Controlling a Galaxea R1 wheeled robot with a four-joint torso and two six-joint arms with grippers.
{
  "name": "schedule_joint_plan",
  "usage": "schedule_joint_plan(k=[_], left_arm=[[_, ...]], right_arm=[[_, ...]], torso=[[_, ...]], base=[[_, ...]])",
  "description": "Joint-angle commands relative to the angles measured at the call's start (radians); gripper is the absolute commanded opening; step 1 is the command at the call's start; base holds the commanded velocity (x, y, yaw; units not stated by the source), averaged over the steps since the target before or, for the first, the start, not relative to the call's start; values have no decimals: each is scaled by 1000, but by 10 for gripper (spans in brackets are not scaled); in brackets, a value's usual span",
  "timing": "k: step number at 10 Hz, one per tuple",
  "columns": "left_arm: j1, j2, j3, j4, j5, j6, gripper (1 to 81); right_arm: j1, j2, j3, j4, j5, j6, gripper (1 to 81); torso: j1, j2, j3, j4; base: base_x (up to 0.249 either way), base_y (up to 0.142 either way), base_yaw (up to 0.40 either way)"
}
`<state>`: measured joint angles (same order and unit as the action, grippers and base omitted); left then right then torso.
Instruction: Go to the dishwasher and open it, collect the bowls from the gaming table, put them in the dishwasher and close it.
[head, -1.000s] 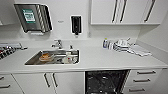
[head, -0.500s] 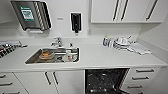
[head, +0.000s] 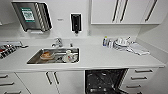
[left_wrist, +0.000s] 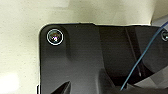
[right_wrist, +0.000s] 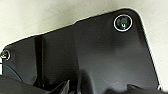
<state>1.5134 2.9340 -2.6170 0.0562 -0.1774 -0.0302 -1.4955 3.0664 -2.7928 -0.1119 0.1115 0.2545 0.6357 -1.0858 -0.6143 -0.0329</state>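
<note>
The dishwasher (head: 105, 81) sits under the white counter, right of the sink cabinet. Its front is open and I look into a dark interior with a rack. The gaming table and its bowls are out of view. The left wrist view and the right wrist view show the robot's own dark plate over a pale surface.
A white counter (head: 100, 60) runs across the view, with a steel sink (head: 53, 56) holding dishes. Bottles and stacked dishes (head: 120, 43) stand at the back right beside a folded cloth (head: 138, 48). White drawers (head: 141, 77) stand right of the dishwasher; wall cupboards hang above.
</note>
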Motion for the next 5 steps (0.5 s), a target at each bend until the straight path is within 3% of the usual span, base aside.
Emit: schedule_joint_plan(k=[1, 5], left_arm=[[-19, -5, 2, -1, 53, 0, 811], [-18, -5, 2, -1, 53, 0, 811]], right_arm=[[28, -1, 4, 6, -52, 3, 811], [28, -1, 4, 5, -52, 0, 811]], torso=[[-62, 96, 96, 0], [-149, 228, 231, 0]], base=[[0, 0, 0], [0, 0, 0]])
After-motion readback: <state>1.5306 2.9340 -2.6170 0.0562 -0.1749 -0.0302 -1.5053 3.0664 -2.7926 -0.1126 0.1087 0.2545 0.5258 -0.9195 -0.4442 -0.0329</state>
